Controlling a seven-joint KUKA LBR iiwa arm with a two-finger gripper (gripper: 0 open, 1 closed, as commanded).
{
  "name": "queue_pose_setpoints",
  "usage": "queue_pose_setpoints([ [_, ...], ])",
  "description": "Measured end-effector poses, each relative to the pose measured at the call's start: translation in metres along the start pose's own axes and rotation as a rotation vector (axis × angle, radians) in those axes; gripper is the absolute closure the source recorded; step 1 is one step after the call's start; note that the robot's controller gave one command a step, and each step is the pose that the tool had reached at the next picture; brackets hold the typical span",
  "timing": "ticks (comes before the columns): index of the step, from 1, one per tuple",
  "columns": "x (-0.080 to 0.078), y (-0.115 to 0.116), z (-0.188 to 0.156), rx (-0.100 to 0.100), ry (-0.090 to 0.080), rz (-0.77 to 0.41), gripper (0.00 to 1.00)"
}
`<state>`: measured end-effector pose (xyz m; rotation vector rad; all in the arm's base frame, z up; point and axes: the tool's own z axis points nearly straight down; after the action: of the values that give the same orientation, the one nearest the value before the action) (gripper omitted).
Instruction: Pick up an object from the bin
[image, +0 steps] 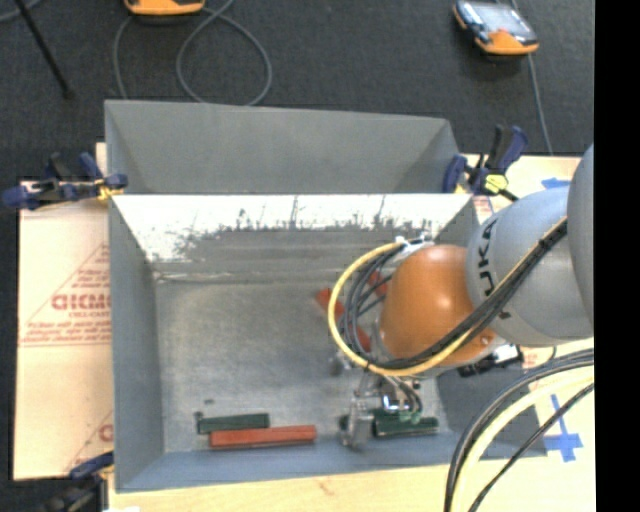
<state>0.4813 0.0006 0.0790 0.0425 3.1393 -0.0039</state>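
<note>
Grey metal bin (130, 330), open top, sloped walls. On its floor by the front wall: dark green bar (232, 423) lying flat, red-brown bar (262, 436) parallel and just in front of it, touching or nearly so. Front right corner: green block (410, 427). Mid floor, toward the back: red thing (324, 298), mostly hidden behind the arm's orange cover (425, 300) and its yellow cable loop; kind unclear.

Pale wooden surface (300, 495) under the bin. Dark floor (300, 50) beyond, with thin cables and, at the top edge, one orange-and-black device (497, 26) and a second like it (165, 5).

Arm in from view's right. Jaws down low at the front right of the bin floor, green block just beside them on view's right; contact unclear. How far apart the jaws stand, and any hold on the block: cannot tell. Both bars well apart from the jaws, to view's left.
</note>
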Motion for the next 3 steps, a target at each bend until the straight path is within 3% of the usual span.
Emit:
queue_pose_setpoints([
  [1, -0.009, -0.055, 0.003, 0.001, -0.002, 0.029, 0.0],
  [2, -0.009, -0.051, 0.003, -0.003, -0.002, 0.03, 1.0],
  [3, -0.054, -0.061, -0.143, 0.0, -0.012, 0.072, 1.0],
])
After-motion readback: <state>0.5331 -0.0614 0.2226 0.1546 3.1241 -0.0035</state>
